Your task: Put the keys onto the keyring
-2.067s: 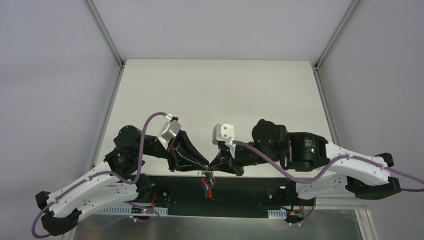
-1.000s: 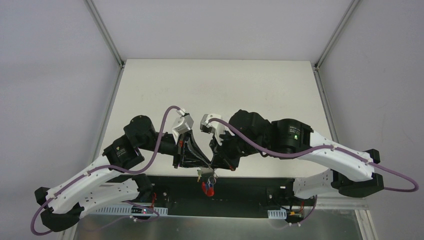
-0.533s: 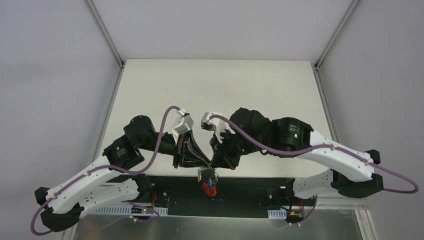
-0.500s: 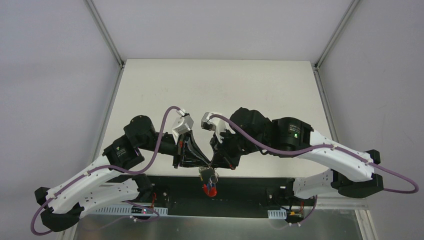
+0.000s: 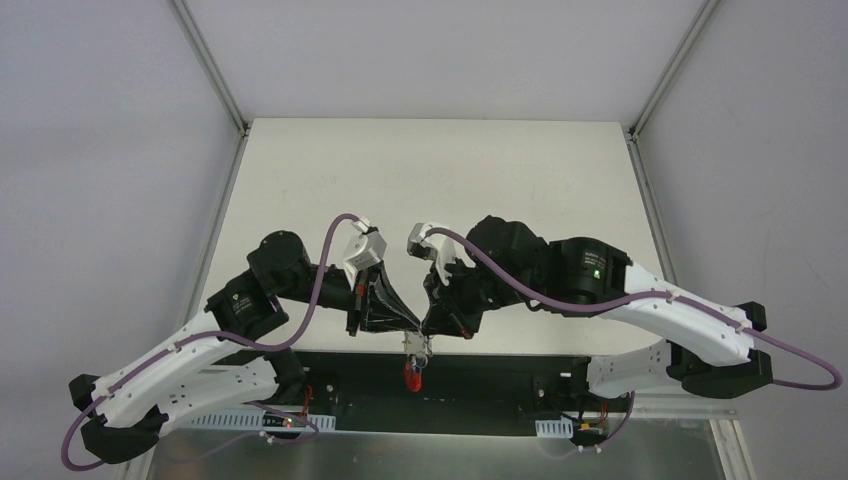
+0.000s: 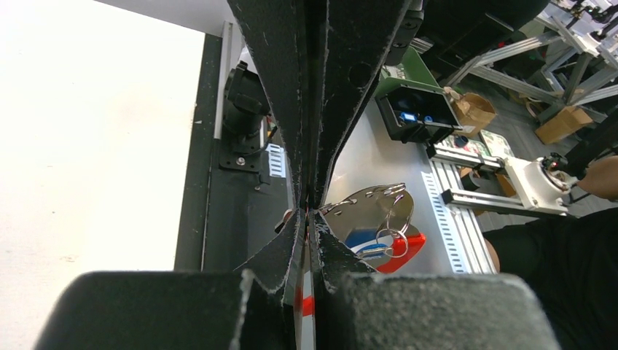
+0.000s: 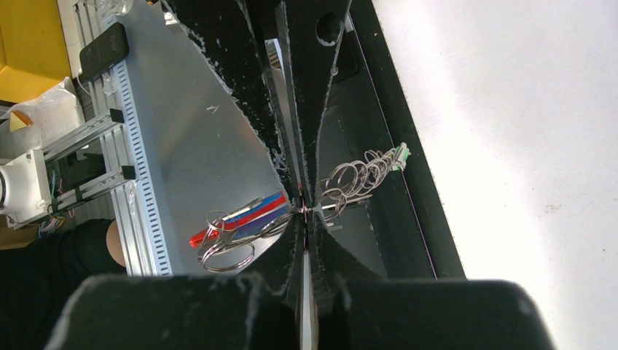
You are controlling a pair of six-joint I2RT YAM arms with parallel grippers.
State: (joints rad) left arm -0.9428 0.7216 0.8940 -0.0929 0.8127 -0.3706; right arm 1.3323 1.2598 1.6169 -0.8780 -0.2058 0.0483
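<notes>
My left pincer (image 6: 307,219) and right pincer (image 7: 304,211), both closed, meet tip to tip over the white desk's (image 5: 430,180) near edge.
They pinch the thin silvery keyring (image 6: 405,253) with its red curve. Small coloured-headed metal keys (image 6: 364,239) dangle beside it. It seems best to keep both grips steady and twist slowly. No readable writing.

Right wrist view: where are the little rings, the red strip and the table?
little rings (image 7: 358,175), right wrist view, middle of the chain.
red strip (image 7: 213,230), right wrist view, left half.
table (image 7: 510,146), right wrist view, bare top.
</notes>
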